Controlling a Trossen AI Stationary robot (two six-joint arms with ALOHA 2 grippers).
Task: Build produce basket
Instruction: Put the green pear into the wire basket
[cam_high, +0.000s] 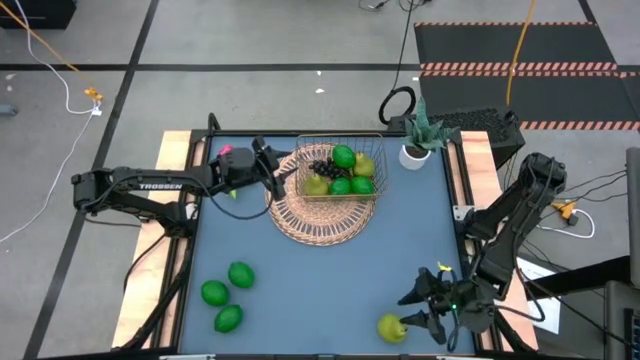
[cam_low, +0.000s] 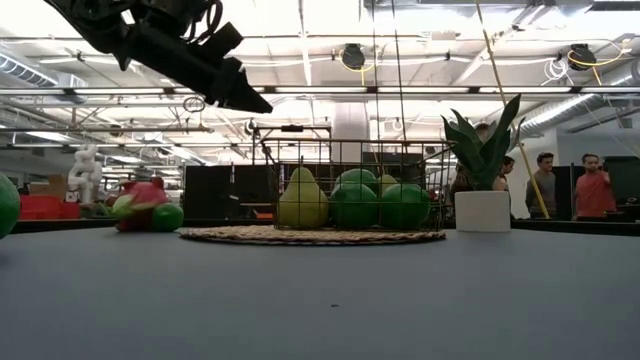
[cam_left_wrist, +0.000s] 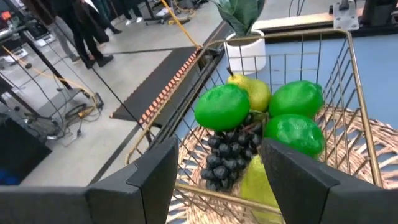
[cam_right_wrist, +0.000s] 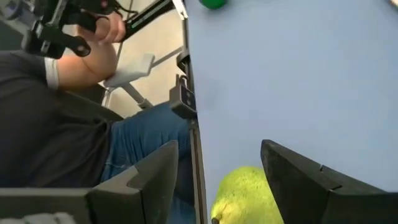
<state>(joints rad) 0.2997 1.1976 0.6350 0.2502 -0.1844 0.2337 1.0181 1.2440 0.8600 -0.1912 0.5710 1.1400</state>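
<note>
The wire basket (cam_high: 338, 170) sits at the far middle of the table (cam_high: 330, 270), its near part resting on a round woven mat (cam_high: 322, 212). Inside lie three limes (cam_left_wrist: 222, 107), two pears (cam_high: 316, 185) and a dark grape bunch (cam_left_wrist: 231, 152); from the low camera the grapes are hidden behind the fruit in front, and the nearer pear is partly cut off by the left wrist picture's edge.

Left of the basket, the dragon fruit (cam_low: 140, 205) lies on the table, mostly covered from above by the left gripper (cam_high: 268, 172), which hangs just beside the basket's left wall, fingers (cam_left_wrist: 154, 180) spread and empty.

Three more limes (cam_high: 241, 274) cluster at the near left. A lone pear (cam_high: 391, 327) lies at the near right edge, with the right gripper (cam_high: 425, 305) beside it, fingers apart and holding nothing. The pear's lower half is cut off in the right wrist view.

A potted plant (cam_high: 418, 140) stands right of the basket at the far right corner.
</note>
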